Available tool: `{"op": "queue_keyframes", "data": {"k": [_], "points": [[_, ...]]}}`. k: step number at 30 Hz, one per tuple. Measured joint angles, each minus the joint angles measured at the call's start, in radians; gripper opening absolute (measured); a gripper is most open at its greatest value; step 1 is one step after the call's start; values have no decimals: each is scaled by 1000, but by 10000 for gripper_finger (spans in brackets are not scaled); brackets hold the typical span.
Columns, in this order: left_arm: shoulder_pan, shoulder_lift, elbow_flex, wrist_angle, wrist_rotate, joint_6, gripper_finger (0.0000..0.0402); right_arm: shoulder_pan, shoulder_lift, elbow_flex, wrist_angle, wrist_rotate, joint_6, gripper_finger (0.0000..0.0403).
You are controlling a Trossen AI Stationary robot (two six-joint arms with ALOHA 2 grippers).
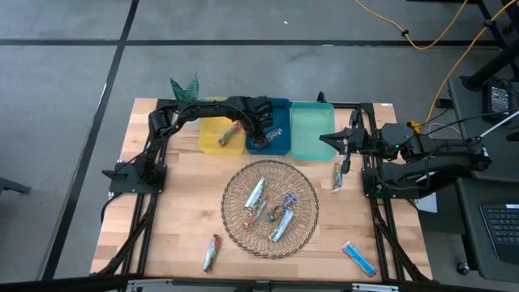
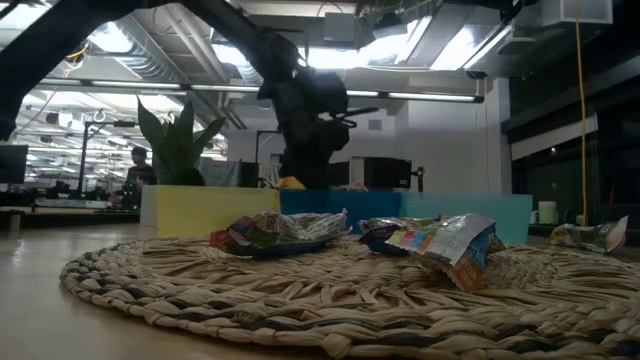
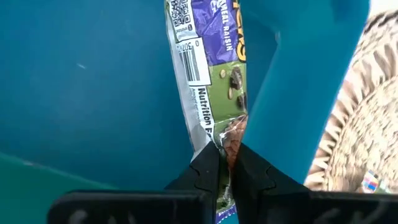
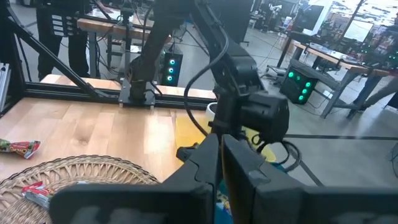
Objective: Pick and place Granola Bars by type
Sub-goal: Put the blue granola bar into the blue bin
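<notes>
While sorting by type, we keep left claw (image 3: 225, 163) clamped on purple bar (image 3: 211, 68) over blue tray (image 1: 272, 138), upper centre; right claw (image 1: 345, 146) pressed together, idle by teal tray (image 1: 310, 130).

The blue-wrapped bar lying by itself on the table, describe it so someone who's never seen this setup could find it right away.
Start at the round wicker basket in the middle of the wooden table. Go toward the table's front right corner: the blue bar lies there alone, flat on bare wood. It is the only bright blue wrapper; the other loose bars are tan-green or red-orange.
</notes>
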Motion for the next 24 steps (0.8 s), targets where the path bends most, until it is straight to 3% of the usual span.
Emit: {"op": "queue_keyframes", "data": {"k": [16, 24], "points": [[-8, 39, 0, 4, 6, 2, 18, 0, 0, 0, 0, 0, 0, 26], [-9, 39, 0, 2, -6, 1, 39, 0, 0, 0, -3, 0, 0, 26]]}}
